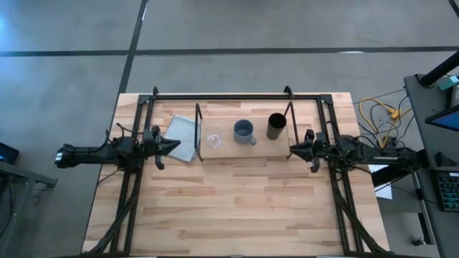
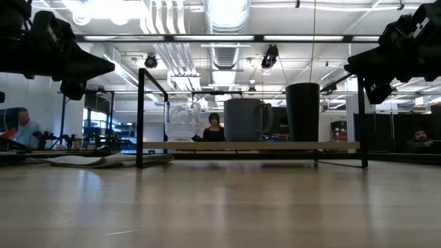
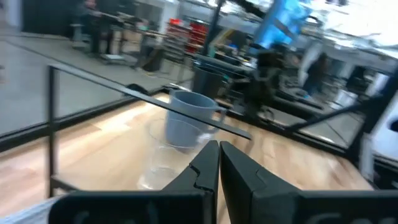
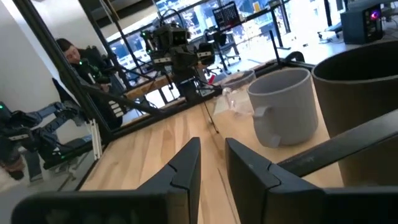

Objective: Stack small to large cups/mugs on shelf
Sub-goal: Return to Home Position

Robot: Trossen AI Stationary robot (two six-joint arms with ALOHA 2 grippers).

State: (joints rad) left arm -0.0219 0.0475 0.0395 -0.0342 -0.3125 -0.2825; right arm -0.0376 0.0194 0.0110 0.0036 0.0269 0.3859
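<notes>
Your left gripper (image 1: 172, 145) hangs above the table (image 1: 237, 208) on the side of its left edge, over the edge of the grey cloth (image 1: 183, 135). Its fingers (image 3: 205, 167) are pressed almost together and hold nothing. Your right gripper (image 1: 294, 150) hangs at about the same height on the side of the right edge, just outside the shelf's right wire frame. Its fingers (image 4: 183, 165) stand a narrow gap apart, and they too are empty.

The shelf (image 1: 229, 149) sits toward the table's far edge, roughly midway between the left and right edges. All three vessels stand upright on its board in a row, none touching. The clear cup (image 1: 213, 137) is at the end toward the left edge. The blue-grey mug (image 1: 244, 131) is in the middle, with its handle turned toward the dark cup (image 1: 277, 125), which stands at the end toward the right edge and is the tallest of the three.

The cloth lies flat on the table just beside the shelf's left wire frame.
</notes>
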